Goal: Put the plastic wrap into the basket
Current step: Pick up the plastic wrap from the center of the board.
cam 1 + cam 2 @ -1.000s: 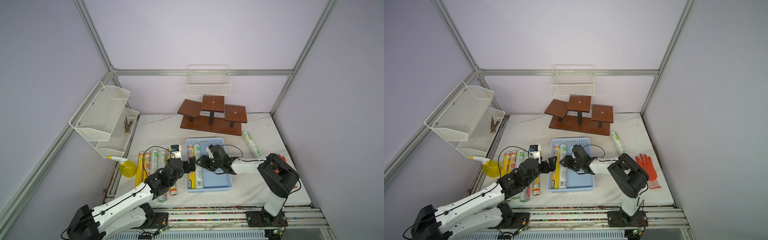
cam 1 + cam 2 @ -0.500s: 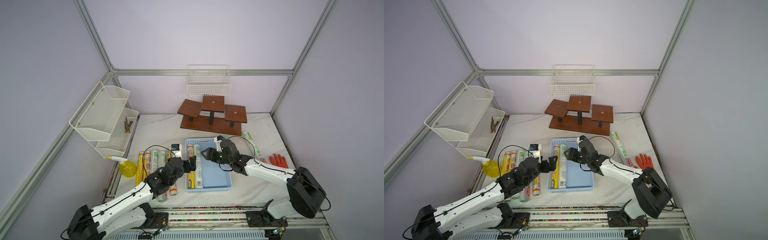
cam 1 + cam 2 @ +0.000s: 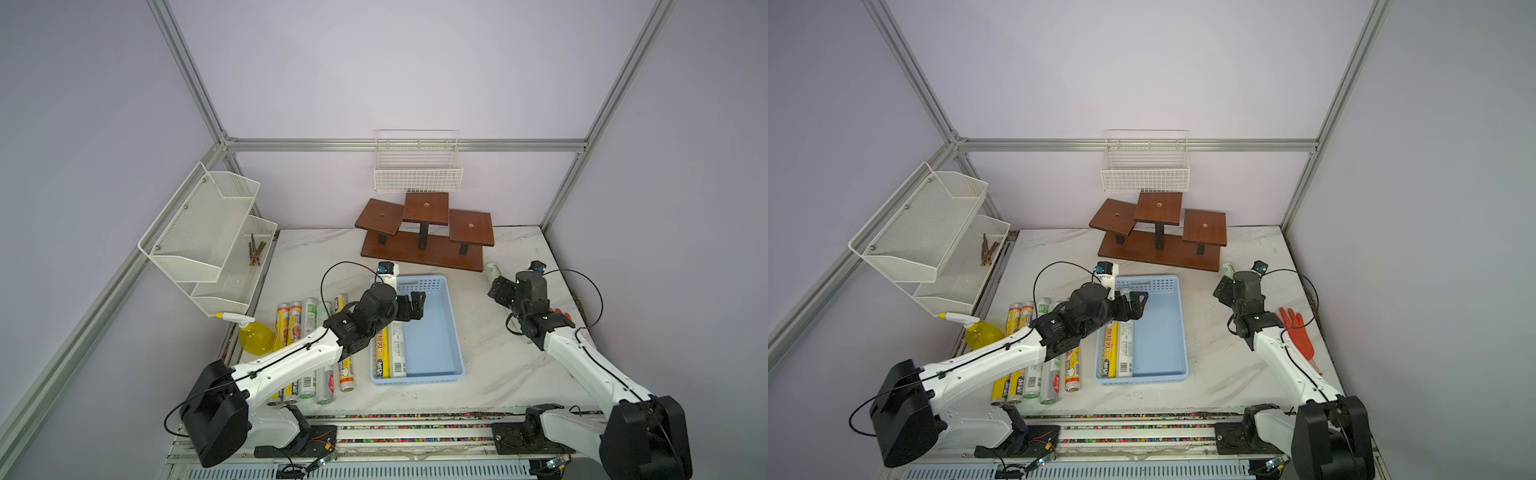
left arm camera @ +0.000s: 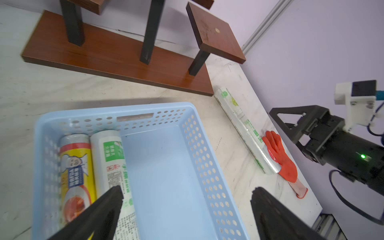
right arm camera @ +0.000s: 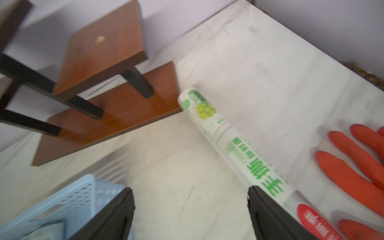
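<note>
Blue basket point(image 3: 432, 332) sits mid-tabletop, long sides running front to back. Two rolls of plastic wrap point(image 4: 111, 158) lie flat against its left wall, and the rest of its floor is bare. On the tabletop toward the left edge, a row of rolls point(image 3: 309, 316) lies parallel to the basket and near it, partly under the left arm. A lone roll point(image 5: 234, 141) lies near the right edge. Its far tip is close to the wooden stand point(image 3: 424, 253) at the back edge, and its near end is against an orange glove point(image 4: 280, 155).

The left claw point(image 4: 187, 193) is spread wide and empty, over the basket's far end above the two rolls.

The right claw point(image 5: 190, 192) is spread wide with nothing between its fingers — it hangs over the bare strip between basket and lone roll. Both fingers are well above that roll's level — no contact.
</note>
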Tool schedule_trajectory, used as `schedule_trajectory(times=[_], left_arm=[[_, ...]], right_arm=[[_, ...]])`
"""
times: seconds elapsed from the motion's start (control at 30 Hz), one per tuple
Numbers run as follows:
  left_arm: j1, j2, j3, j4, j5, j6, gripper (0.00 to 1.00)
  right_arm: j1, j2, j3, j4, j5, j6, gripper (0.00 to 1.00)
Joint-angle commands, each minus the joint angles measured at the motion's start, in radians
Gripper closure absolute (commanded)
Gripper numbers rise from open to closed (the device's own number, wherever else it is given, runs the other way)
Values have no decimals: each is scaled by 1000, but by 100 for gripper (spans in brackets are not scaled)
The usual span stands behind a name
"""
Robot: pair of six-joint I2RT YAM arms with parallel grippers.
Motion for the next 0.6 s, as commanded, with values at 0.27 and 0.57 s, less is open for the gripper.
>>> schedule_trajectory(times=[0.27, 0.57], left_arm=[[-53, 310, 295, -86, 132, 44, 0], [-68, 364, 323, -92, 149, 35, 0]], right_arm=[[-174, 311, 193, -120, -116, -168, 15], [-167, 522, 309, -237, -202, -232, 25]])
